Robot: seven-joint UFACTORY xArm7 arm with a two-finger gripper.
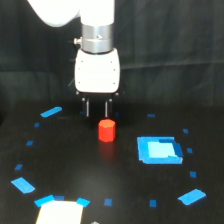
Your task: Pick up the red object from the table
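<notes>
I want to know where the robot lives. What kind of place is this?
Probably a robot test lab. A white arm with a pincer hangs over a black table marked with blue tape patches, with one red object set out to grab.

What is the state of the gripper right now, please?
Gripper: open, holding nothing; its fingers hang apart above and behind the red object in the exterior view.

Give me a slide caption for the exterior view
The xArm's open hand hovers just behind the red cylinder on the black table.
</notes>
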